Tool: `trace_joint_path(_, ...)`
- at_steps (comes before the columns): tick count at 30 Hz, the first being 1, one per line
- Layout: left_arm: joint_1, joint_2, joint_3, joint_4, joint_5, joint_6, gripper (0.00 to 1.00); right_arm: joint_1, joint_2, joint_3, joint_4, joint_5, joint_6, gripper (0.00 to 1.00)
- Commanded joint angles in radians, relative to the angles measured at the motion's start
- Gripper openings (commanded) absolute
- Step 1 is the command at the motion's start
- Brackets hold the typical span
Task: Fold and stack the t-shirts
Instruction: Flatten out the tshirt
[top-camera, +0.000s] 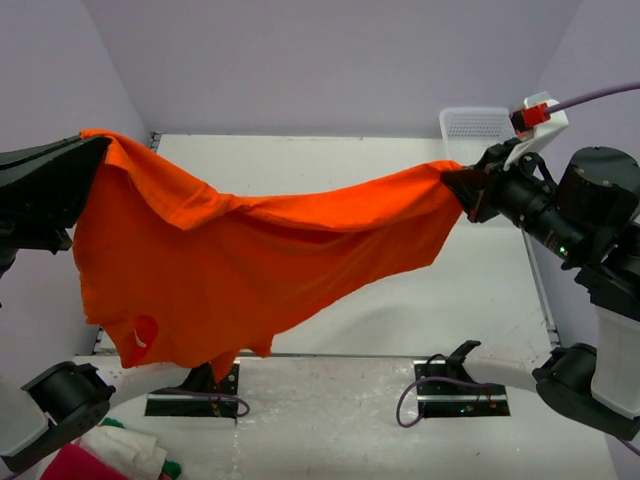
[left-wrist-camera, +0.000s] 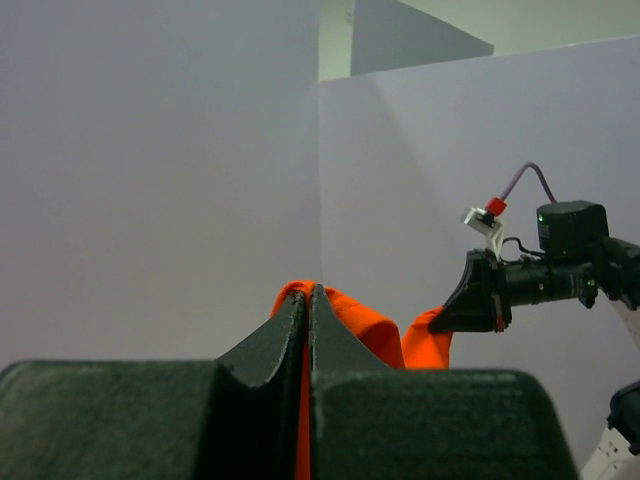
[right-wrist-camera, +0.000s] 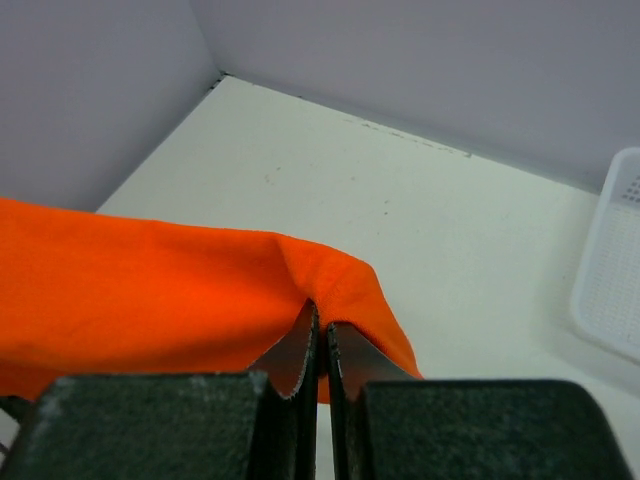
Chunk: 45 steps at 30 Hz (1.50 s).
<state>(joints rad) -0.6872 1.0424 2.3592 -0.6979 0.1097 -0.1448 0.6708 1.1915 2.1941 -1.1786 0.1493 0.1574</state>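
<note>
A bright orange t-shirt (top-camera: 250, 260) hangs stretched in the air above the white table (top-camera: 480, 290), sagging in the middle with its lower part draping toward the near edge. My left gripper (top-camera: 88, 142) is shut on its left top corner, and orange cloth (left-wrist-camera: 380, 325) pokes out between and beyond the closed jaws (left-wrist-camera: 309, 295). My right gripper (top-camera: 452, 182) is shut on the shirt's right corner; in the right wrist view the fabric (right-wrist-camera: 150, 290) bunches over the closed jaw tips (right-wrist-camera: 321, 315).
A white perforated basket (top-camera: 477, 124) stands at the table's far right corner and shows as the basket (right-wrist-camera: 612, 280) in the right wrist view. A red, white and green cloth pile (top-camera: 115, 455) lies at the bottom left by the left arm base. Purple walls enclose the table.
</note>
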Motion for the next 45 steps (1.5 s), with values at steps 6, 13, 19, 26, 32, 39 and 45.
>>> trace_joint_path(6, 0.006, 0.036, -0.073, 0.022, 0.076, -0.009, 0.0, 0.016, -0.093, -0.052, 0.008, 0.022, 0.001, 0.0)
trace_joint_path(13, 0.006, 0.22, -0.299, -0.029, -0.313, 0.033, 0.0, -0.014, 0.055, -0.247, 0.144, 0.108, 0.001, 0.0)
trace_joint_path(19, 0.16, 0.402, -0.368, -0.012, -0.371, 0.048, 0.0, -0.195, 0.365, -0.271, 0.254, 0.035, 0.024, 0.0)
trace_joint_path(26, 0.462, 0.698, -0.384, 0.126, -0.225, 0.102, 0.0, -0.293, 0.747, 0.006, 0.226, -0.039, -0.03, 0.0)
trace_joint_path(32, 0.541, 1.098, -0.02, 0.087, -0.213, 0.139, 0.0, -0.352, 0.976, 0.202, 0.211, -0.117, -0.073, 0.0)
trace_joint_path(39, 0.574, 1.257, 0.017, 0.19, -0.225, 0.166, 0.02, -0.39, 1.11, 0.262, 0.287, -0.165, -0.14, 0.12)
trace_joint_path(45, 0.558, 1.155, -0.117, 0.372, -0.485, 0.117, 1.0, -0.392, 1.097, 0.291, 0.39, 0.053, -0.182, 0.99)
